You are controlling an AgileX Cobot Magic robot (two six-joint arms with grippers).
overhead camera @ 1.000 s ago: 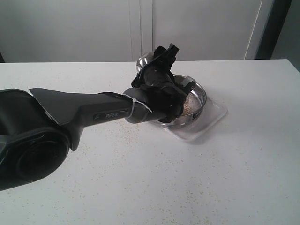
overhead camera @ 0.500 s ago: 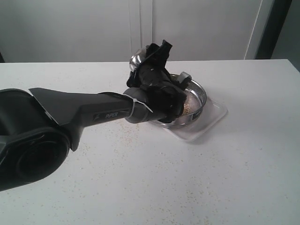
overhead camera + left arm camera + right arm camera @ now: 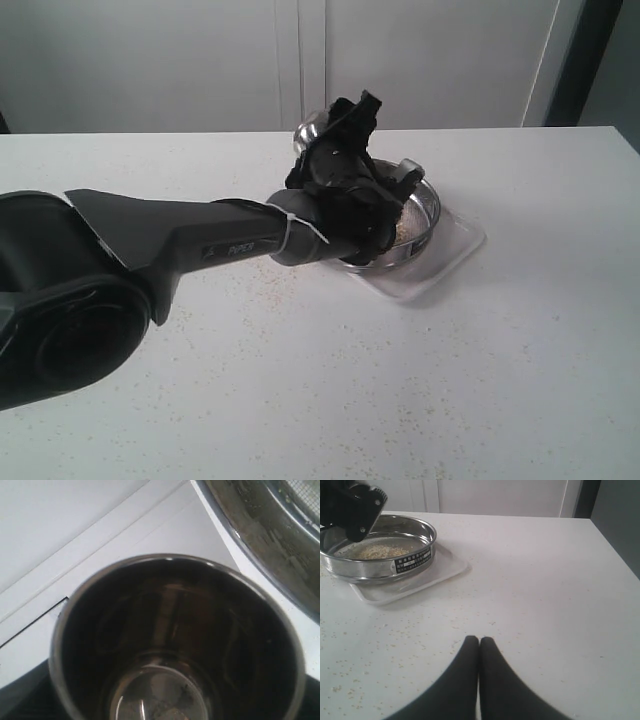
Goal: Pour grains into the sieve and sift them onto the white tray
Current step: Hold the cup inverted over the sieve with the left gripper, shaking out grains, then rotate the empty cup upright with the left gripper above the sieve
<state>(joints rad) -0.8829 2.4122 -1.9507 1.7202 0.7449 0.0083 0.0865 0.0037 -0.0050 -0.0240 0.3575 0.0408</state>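
bench: white speckled bench [image 3: 450, 380], stray specks all over, carries the tray.
left arm: long dark grey left arm [image 3: 180, 240], reaches across the bench, wrist up over the sieve's far-left rim.
tray: flat rectangular white tray with low rim [image 3: 468, 240], right of centre, under the sieve; no sifted grain seen on its bare corner.
sieve: wide round shiny steel sieve with grey mesh bottom [image 3: 385, 565], sits level on the white tray.
cup: small rounded steel cup [image 3: 175, 640], lifted at the sieve's rim; inside looks near bare.
left claw: left claw [image 3: 335, 125] spread wide around the steel cup, holding it.
right claw: right claw [image 3: 479, 642] pressed closed, empty, low over the bench, well apart from the tray.
grains: fine yellow-beige grains [image 3: 377, 551], low pile on the mesh inside the sieve.
change: cup swung left half a second ago, now back where it was a second ago; pile looks the same.
meaning: reads as a last shake-out; pour looks done, sifting not begun.
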